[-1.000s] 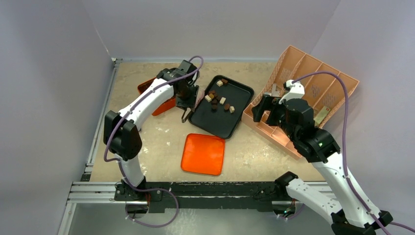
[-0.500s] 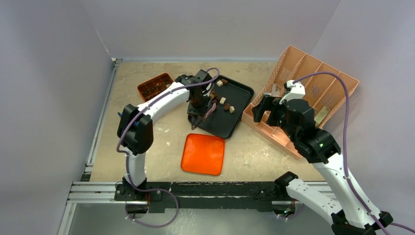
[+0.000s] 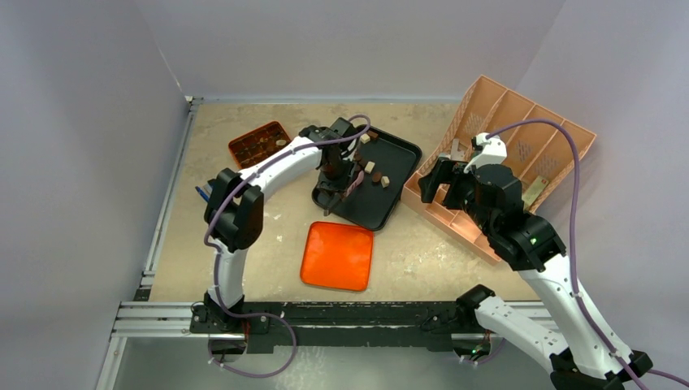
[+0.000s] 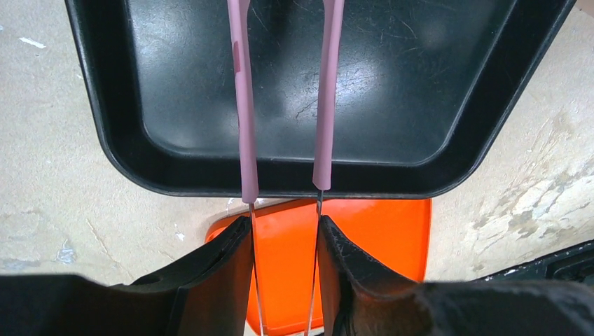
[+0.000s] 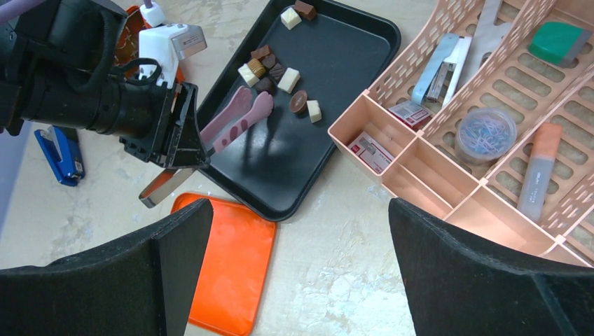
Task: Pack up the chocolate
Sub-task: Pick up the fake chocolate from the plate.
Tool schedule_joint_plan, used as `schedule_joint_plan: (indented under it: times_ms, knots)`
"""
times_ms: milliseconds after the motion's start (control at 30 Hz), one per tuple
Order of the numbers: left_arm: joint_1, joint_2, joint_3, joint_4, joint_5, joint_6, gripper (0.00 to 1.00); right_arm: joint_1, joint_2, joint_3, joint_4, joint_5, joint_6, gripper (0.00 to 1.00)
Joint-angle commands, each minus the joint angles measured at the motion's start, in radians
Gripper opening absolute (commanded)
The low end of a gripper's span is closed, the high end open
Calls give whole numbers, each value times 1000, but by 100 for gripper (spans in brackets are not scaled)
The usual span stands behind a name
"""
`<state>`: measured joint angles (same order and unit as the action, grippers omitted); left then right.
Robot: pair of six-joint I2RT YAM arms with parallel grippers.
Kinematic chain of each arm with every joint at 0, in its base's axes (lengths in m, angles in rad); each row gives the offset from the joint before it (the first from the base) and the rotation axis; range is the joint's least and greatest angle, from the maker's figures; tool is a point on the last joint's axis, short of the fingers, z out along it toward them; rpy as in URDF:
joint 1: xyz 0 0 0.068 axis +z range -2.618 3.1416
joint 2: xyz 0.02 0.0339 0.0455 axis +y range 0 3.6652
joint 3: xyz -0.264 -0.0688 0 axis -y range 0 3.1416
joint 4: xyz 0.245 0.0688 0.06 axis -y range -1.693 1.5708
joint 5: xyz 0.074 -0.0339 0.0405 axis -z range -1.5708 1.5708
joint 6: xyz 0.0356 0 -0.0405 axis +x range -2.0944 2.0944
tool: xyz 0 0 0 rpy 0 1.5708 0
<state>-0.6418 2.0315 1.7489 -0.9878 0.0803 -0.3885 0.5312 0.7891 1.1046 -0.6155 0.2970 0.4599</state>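
The chocolate (image 3: 367, 166) lies as several small dark, brown and cream pieces at the far end of the black tray (image 3: 370, 207); the right wrist view shows the chocolate (image 5: 270, 70) as a loose cluster. My left gripper (image 3: 331, 184) is shut on pink-tipped metal tongs (image 5: 235, 122). The tongs' arms (image 4: 244, 105) reach over the bare tray floor (image 4: 392, 84), tips apart with nothing between them, just short of the pieces. An orange compartmented box (image 3: 258, 142) with dark pieces sits to the left. My right gripper (image 3: 443, 183) hangs open and empty.
A flat orange lid (image 3: 337, 256) lies in front of the tray. A peach organiser (image 3: 520, 146) with office items leans at the right. A blue stapler (image 5: 61, 155) lies at the left, behind the left arm.
The left arm has moved a little to the right and down over the black tray, carrying the tongs. The right arm has not moved.
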Motion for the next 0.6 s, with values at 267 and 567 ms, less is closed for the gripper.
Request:
schedule_joint_plan:
  times_ms: [267,567]
  knots:
    - [-8,-5,42,41,23,-1,28,4,-8,17,24,7,3,97]
    - [-8,-63,39,37,-16,-30,22,5,-5,11,31,7,10,97]
